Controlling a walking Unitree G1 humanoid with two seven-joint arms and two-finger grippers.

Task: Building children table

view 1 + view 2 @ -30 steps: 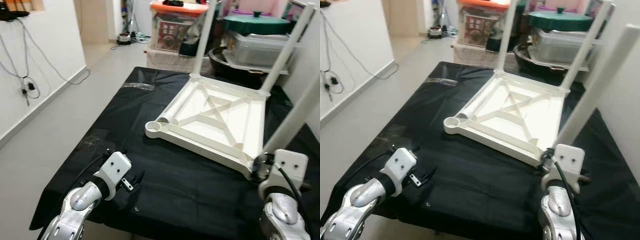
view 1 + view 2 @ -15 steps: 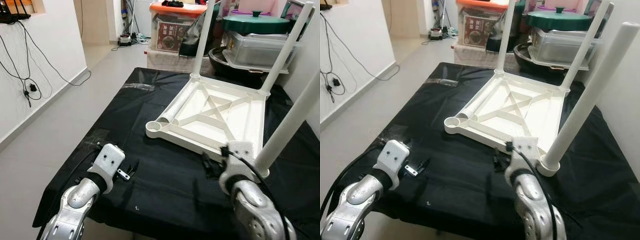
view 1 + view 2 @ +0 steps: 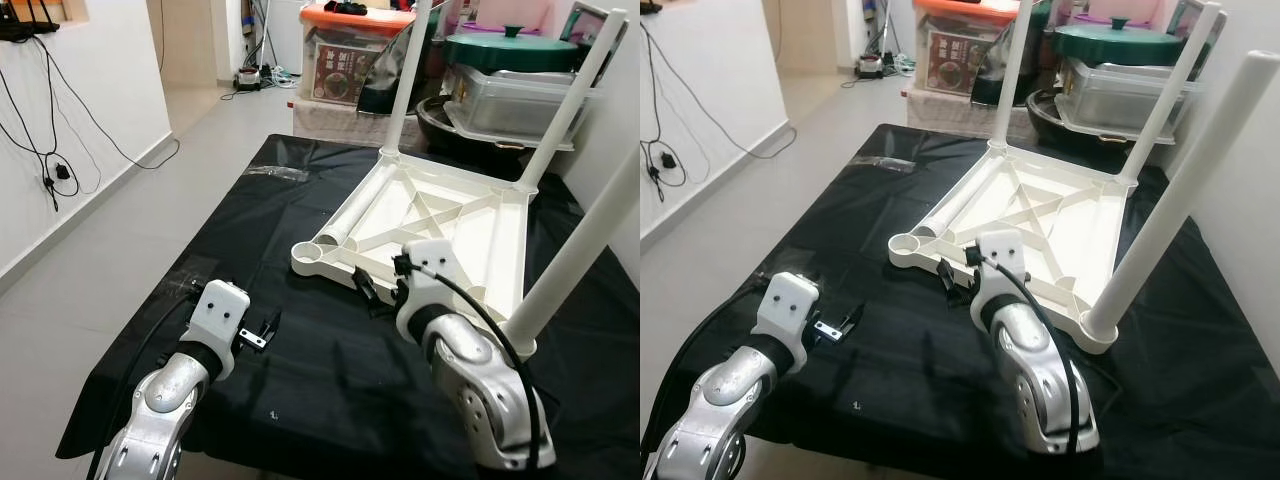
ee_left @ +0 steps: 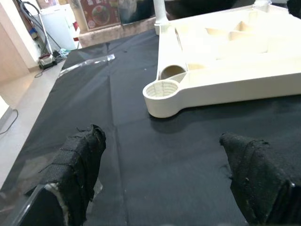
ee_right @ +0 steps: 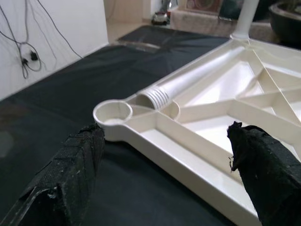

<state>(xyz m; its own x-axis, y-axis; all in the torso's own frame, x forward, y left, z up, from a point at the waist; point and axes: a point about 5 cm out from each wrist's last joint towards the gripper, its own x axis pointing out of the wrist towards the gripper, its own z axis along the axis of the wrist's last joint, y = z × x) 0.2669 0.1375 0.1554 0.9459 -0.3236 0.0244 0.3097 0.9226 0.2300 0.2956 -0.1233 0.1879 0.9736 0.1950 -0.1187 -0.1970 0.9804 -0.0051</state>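
Upturned white children's table (image 3: 440, 235) on the black-draped counter (image 3: 200, 270), loose leg (image 5: 197, 77) lying inside it, right gripper (image 3: 368, 292) spread wide before its empty corner socket (image 5: 113, 112), left gripper (image 3: 262, 330) wide near the counter's front edge.

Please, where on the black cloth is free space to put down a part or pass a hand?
Free: the black cloth left of the upturned white table, and the front strip between the left gripper and right gripper. Crowded: behind, with storage boxes and a green-lidded pot.
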